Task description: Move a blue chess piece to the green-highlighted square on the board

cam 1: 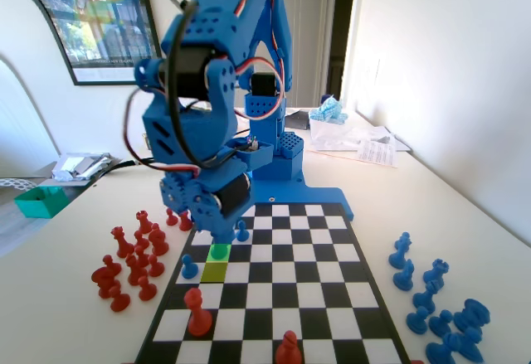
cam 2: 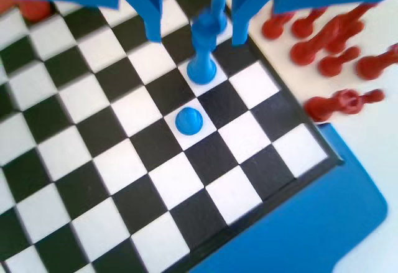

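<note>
In the wrist view the slim blue chess piece [cam 2: 202, 68] with its knob top stands upright on a white square of the board [cam 2: 93, 161]. My gripper [cam 2: 198, 37] is open, one jaw on each side of the piece with a gap to both. In the fixed view the gripper [cam 1: 221, 235] hangs low over the green-highlighted square [cam 1: 219, 253], covering its far part and the piece. A darker olive-yellow square [cam 1: 214, 271] adjoins it on the near side.
A blue pawn [cam 2: 188, 120] stands one square diagonally from the piece, toward the arm's base; another blue pawn [cam 1: 189, 266] is left of the olive-yellow square. Red pieces [cam 1: 133, 256] cluster off the board's left, blue ones [cam 1: 440, 298] off its right. Two red pieces [cam 1: 197, 313] stand on the near rows.
</note>
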Motion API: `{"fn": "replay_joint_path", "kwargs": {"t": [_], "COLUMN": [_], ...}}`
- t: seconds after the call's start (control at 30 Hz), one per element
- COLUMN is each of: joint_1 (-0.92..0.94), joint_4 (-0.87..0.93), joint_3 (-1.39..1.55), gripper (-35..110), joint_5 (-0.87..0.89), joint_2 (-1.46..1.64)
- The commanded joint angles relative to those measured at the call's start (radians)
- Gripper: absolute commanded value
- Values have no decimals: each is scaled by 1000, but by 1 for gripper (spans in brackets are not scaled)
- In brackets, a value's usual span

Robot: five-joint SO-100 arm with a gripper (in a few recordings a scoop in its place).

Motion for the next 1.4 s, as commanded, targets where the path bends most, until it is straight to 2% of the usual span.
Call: {"fn": "replay_joint_path", "kwargs": {"t": [0.0,0.3,0.47,0.77,1.0,1.2,1.37], "joint_1": [-5,-54,-97,-210,-272,-288,-284], "joint_4": [104,400,548,792,810,701,676], "joint_3": [-130,-313,-373,-354,-170,51,141], "gripper": [17,17,12,6,5,5,5], "joint_5": [0,-75,-150,-336,-445,-448,-460], "joint_2": [127,376,554,884,1164,1339,1402]}}
